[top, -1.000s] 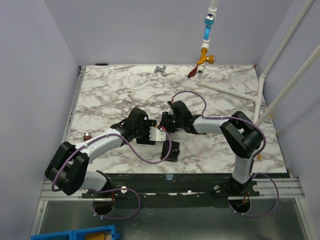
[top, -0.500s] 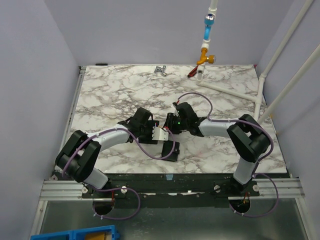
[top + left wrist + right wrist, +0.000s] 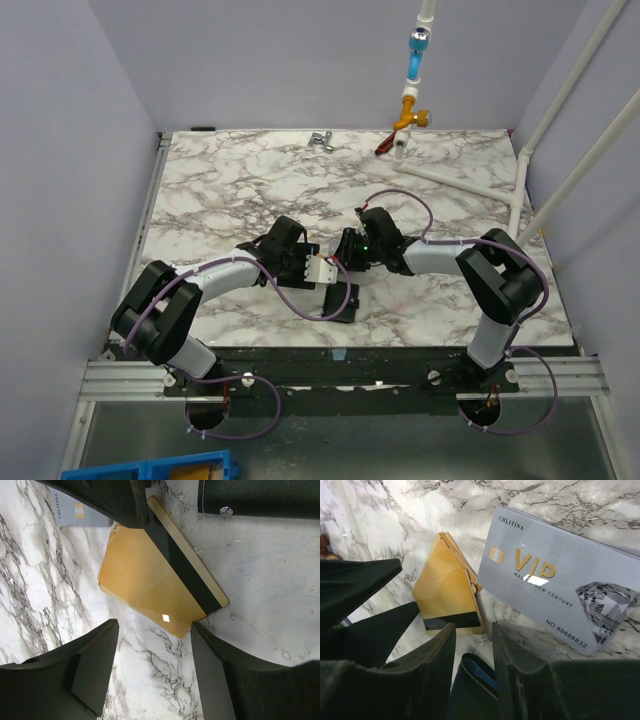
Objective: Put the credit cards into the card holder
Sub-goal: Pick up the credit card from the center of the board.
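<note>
Left wrist view: open, empty left hand [image 3: 153,626] straddles the gold cards [image 3: 145,580] flat on the tabletop [image 3: 260,580], right hand [image 3: 473,628] half-open, empty beside it; best tip an edge up before closing.

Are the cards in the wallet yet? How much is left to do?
Nothing is finished yet: the gold cards and the grey cards are all outside the card holder. In hand: the left gripper has its jaws open on either side of the gold cards, not squeezing them. Left to do: all the cards must go in.
</note>
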